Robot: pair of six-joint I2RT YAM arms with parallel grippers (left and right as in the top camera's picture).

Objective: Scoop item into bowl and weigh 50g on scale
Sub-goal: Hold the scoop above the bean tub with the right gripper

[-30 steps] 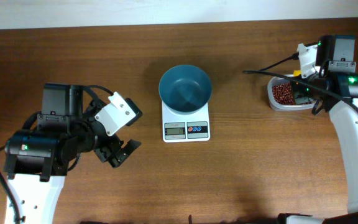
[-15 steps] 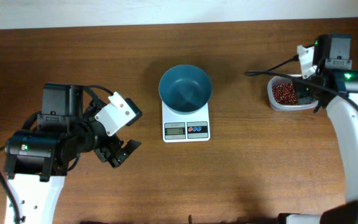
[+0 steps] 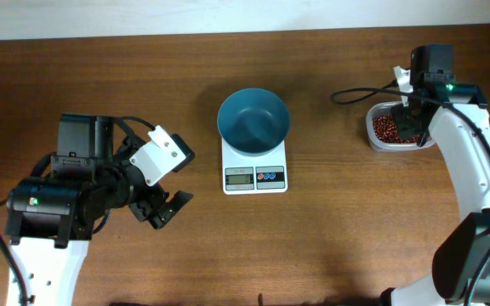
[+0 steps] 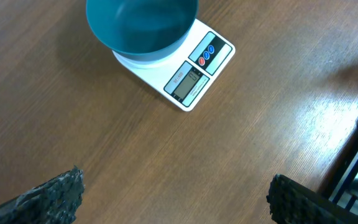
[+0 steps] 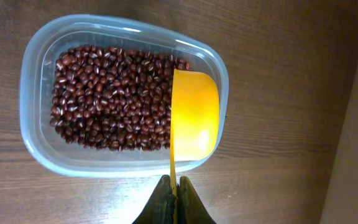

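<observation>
On the wooden table (image 3: 356,221), right gripper (image 5: 173,186) pinches an orange scoop (image 5: 194,115); left gripper (image 4: 176,194) gapes.

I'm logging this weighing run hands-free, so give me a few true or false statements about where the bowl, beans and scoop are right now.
The bowl sits on the scale. True.
The bowl is already partly filled. False: it is empty; the beans are in the clear tub.
The right fingers pinch the handle of an orange scoop. True.
The left fingers are shut on the scale. False: they are open over the table, apart from it.
</observation>
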